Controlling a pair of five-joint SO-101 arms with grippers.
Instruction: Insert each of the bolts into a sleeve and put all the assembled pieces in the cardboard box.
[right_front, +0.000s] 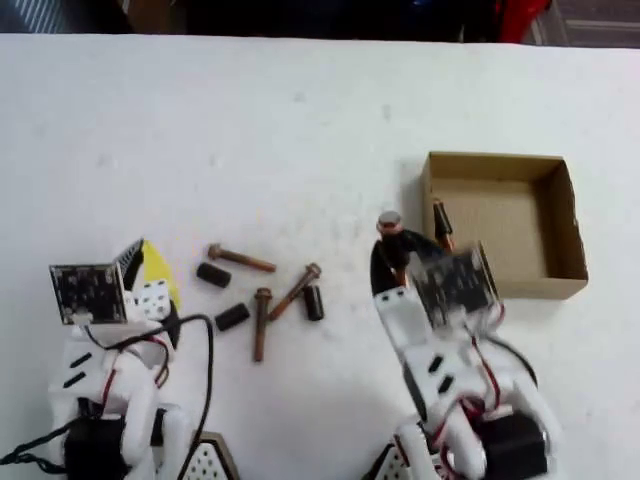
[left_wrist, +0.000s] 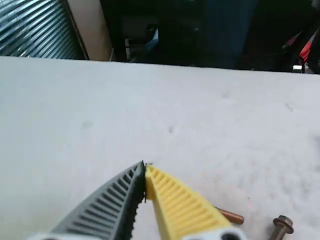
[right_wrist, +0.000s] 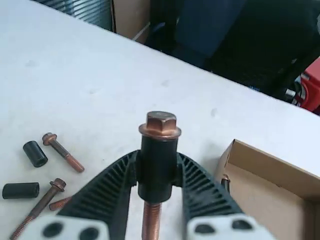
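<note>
Judging from the table (right_front: 300, 120), one piece (right_front: 440, 225) was boxed and a second was clamped in the right gripper (right_wrist: 157, 157); three bolts (right_front: 241, 259) and sleeves (right_front: 213, 275) were left loose, and the left gripper (left_wrist: 144, 170) was closed, empty.

The left gripper (left_wrist: 144, 169) sits pinched together; the right gripper (right_wrist: 157, 162), farther forward, clamps a sleeved bolt (right_wrist: 159, 131) upright.

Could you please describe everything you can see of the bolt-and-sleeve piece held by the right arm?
The bolt-and-sleeve piece is a copper-coloured flanged hex bolt pushed through a black cylindrical sleeve, head on top, shank sticking out below. It stands roughly upright, clamped at the sleeve by the right tool, beside the cardboard box, not yet inside.
</note>
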